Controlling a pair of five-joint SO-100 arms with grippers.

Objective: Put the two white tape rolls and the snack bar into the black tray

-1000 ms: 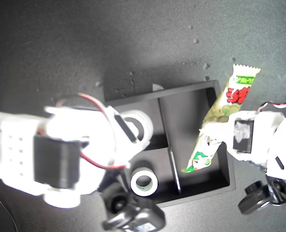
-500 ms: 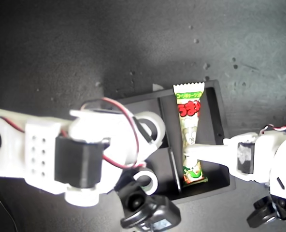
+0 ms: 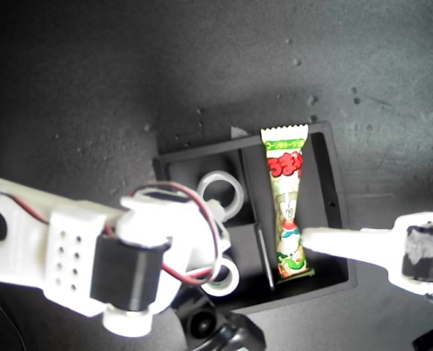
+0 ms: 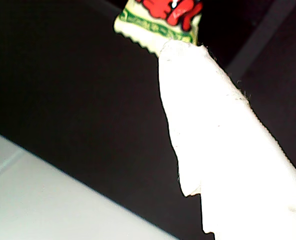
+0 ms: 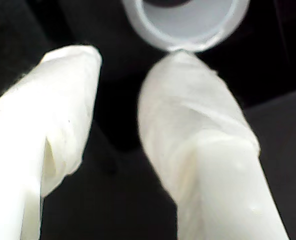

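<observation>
Dark speckled bench [image 3: 92, 73] noted under everything.

Second arm [image 3: 77, 256] found across the exterior view's lower left, red wires looped over it, covering part of the tray's nearer side. First arm [image 3: 414, 252] found reaching in from the exterior view's right.

Black tray [image 3: 333, 183] seen flat on the bench, with two small compartments toward the exterior view's left and one long compartment toward its right.

Snack bar [image 3: 286, 197] found lying lengthwise in the long compartment, picture side up, its upper crimped end at the tray's far wall.

First tape roll [image 3: 220, 191] found flat in the farther small compartment. Second tape roll [image 3: 224, 276] found in the nearer small compartment, partly hidden by the second arm.

My first hand [image 3: 315, 240]: one white finger [image 4: 208, 125] seen, tip touching the lower part of the snack bar. Other finger not visible; released or clenched could not be told.

My second hand [image 5: 120, 75]: released, fingers spread with nothing between them. One fingertip just touching the rim of a white roll [image 5: 188, 37]; which of the two could not be told.
</observation>
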